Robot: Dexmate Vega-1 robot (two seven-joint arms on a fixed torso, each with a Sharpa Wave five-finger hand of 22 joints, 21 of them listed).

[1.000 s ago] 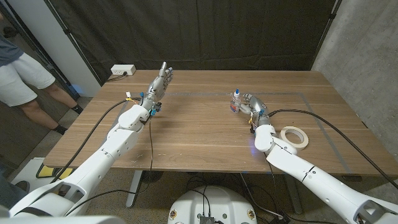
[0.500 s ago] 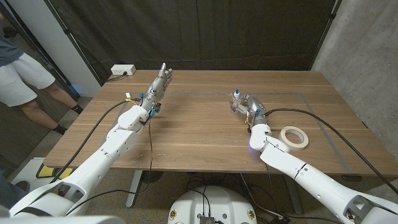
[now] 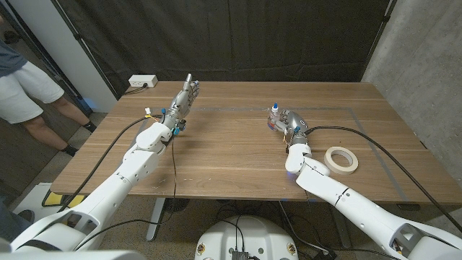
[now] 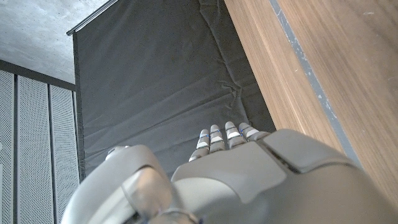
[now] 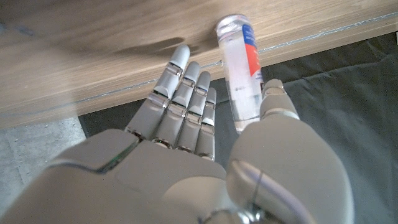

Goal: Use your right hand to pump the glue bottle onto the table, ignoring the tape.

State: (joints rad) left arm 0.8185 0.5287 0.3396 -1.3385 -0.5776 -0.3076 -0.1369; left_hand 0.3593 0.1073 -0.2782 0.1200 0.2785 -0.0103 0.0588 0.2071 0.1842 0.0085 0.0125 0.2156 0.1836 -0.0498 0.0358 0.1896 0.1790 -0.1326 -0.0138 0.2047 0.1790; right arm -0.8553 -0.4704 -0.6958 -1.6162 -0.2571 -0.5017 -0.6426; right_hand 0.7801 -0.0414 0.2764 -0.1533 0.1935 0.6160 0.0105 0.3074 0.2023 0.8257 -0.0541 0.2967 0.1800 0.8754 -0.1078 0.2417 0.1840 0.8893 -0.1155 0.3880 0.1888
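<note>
A small glue bottle (image 3: pixel 273 118) is seen standing upright on a wooden bench (image 3: pixel 216 155), toward the far middle-right of its top. The bottle (image 5: pixel 243 68) is a slim, clear plastic cylinder with a red and blue printed label and a pale cap. The right robot hand (image 3: pixel 291 123) is placed directly against it: in the right wrist view, straight grey fingers (image 5: pixel 181 93) are laid along one side of the bottle and the thumb (image 5: pixel 275 102) along the other, but whether it is actually gripped cannot be told. The hand's shell is smooth, rounded light grey plastic. A flat roll of white tape (image 3: pixel 341 159) is seen lying near the right forearm, well apart from the bottle. The left robot hand (image 3: pixel 185 97) is held open above the far left of the bench, fingers straight and together, nothing in it. The bench top is brown wood grain, with a dark cloth curtain (image 3: pixel 238 36) hung behind it.
</note>
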